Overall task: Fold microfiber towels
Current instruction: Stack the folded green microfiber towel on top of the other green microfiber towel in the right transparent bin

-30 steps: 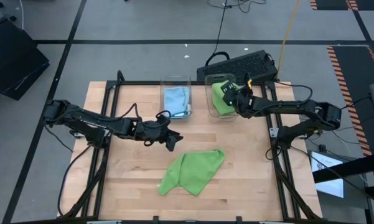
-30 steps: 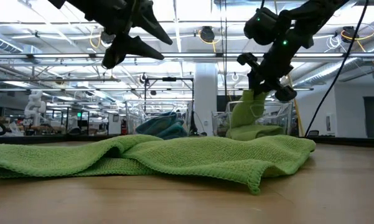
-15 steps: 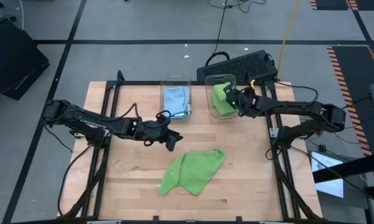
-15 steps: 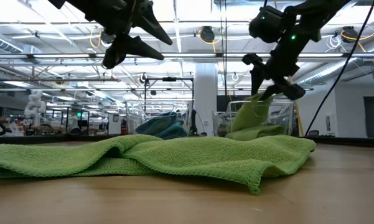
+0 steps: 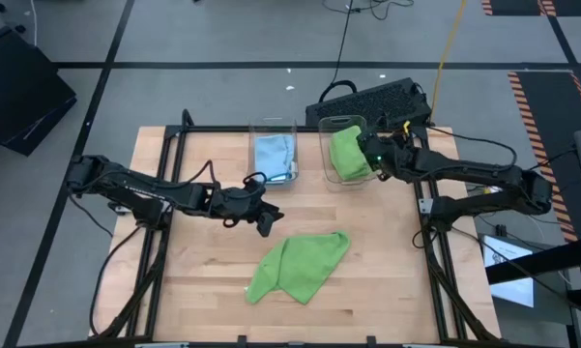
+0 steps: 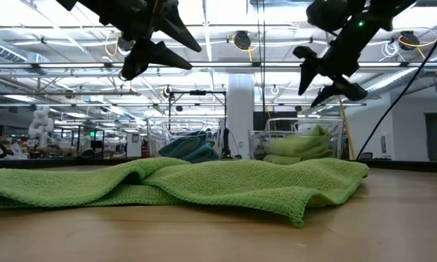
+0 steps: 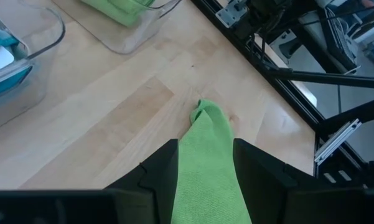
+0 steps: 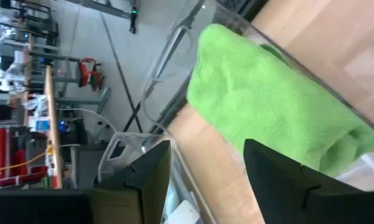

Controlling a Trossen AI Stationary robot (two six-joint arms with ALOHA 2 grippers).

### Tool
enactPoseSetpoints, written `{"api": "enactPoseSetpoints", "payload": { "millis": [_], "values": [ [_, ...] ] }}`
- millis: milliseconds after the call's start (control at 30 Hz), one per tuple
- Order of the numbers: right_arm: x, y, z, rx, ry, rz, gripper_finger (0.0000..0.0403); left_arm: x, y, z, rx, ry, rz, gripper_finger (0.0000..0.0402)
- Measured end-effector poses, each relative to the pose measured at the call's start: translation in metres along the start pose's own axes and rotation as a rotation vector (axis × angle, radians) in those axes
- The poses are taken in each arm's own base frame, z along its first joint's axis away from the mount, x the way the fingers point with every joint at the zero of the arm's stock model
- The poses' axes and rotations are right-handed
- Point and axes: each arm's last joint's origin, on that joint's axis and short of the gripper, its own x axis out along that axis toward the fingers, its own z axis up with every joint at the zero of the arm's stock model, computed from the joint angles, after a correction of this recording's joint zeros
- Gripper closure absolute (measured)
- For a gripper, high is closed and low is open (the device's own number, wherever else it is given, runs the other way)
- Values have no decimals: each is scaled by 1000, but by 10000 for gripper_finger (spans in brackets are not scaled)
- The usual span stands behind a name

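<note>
Right tool (image 5: pixel 375 159), from above, sits at the edge of the right bin (image 5: pixel 343 124), fingers apart and empty; a green towel (image 5: pixel 346 153) lies folded inside. A blue towel (image 5: pixel 275 155) fills the left bin (image 5: pixel 272 127), and a second green towel (image 5: pixel 302 265) lies crumpled on the tabletop (image 5: pixel 203 271). My left tool (image 5: pixel 266 220) hovers just beside it.

At table height, the right tool (image 6: pixel 327 77) hangs open above the binned towel (image 6: pixel 299 144).

Left wrist: I see the fingers (image 7: pixel 158 171) part-open, nothing held, over the loose towel (image 7: pixel 208 155).

Right wrist: spread fingers (image 8: pixel 150 167), towel (image 8: pixel 267 112) in its bin.
</note>
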Motion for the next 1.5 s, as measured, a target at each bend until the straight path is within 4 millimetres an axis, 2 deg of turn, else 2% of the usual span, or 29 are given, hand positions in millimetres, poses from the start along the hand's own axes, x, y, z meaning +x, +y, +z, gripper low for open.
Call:
{"api": "enactPoseSetpoints", "payload": {
  "millis": [133,267,367,500,600,800,933,1033,1100,1300,1500],
  "values": [
    [-12,3,5,-3,41,43,206,0,0,0,20,1,-1,245],
    [-24,17,11,-115,85,193,209,0,0,0,38,0,-2,245],
    [-24,27,18,-177,137,277,225,0,0,0,38,-2,-2,245],
    [-11,34,30,-253,259,300,261,0,0,0,39,2,3,245],
    [1,47,40,-372,350,285,290,0,2,-2,27,12,20,245],
    [30,85,58,-725,574,291,340,0,4,-3,-4,26,42,245],
    [51,97,62,-1035,726,240,373,0,4,-3,15,26,48,245],
    [65,95,60,-1283,840,185,396,0,7,-5,24,34,85,245],
    [73,87,59,-1385,912,90,400,-1,9,-7,32,51,109,245],
    [94,57,57,-1513,1089,-232,401,7,15,-15,111,105,160,245],
    [112,50,55,-1597,1080,-296,402,19,19,-22,130,134,191,244]
  ]
}}
